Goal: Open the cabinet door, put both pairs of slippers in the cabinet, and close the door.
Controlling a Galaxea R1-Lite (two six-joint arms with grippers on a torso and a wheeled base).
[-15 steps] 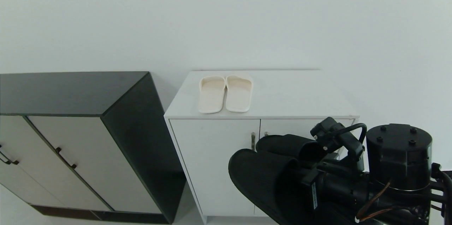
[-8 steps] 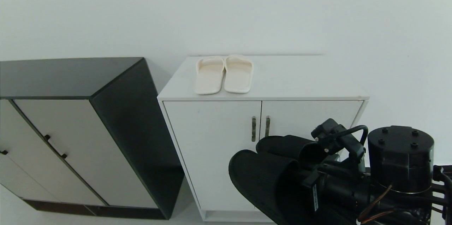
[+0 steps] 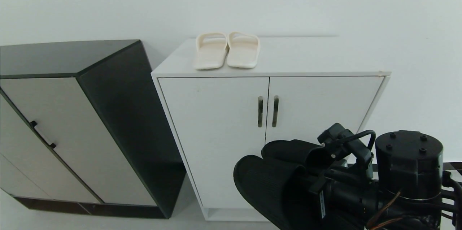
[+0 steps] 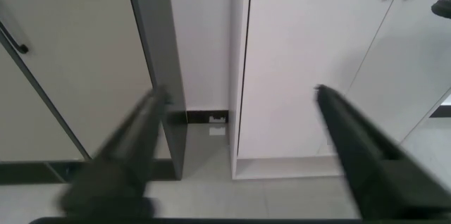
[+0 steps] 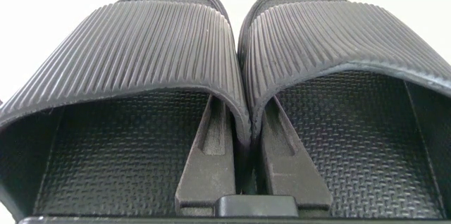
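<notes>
Now black slippers point(image 3: 269, 177) sit pinched in right end effector point(image 5: 242, 129).

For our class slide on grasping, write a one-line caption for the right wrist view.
Right gripper pinches the pair of black slippers together, one finger inside each slipper's strap.

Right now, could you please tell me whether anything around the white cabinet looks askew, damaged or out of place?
Nothing looks damaged or askew. The cream open-toed slippers lie neatly paired on top of the white two-door cabinet, whose doors are shut, and the black ribbed slippers are held together in the right gripper.
</notes>
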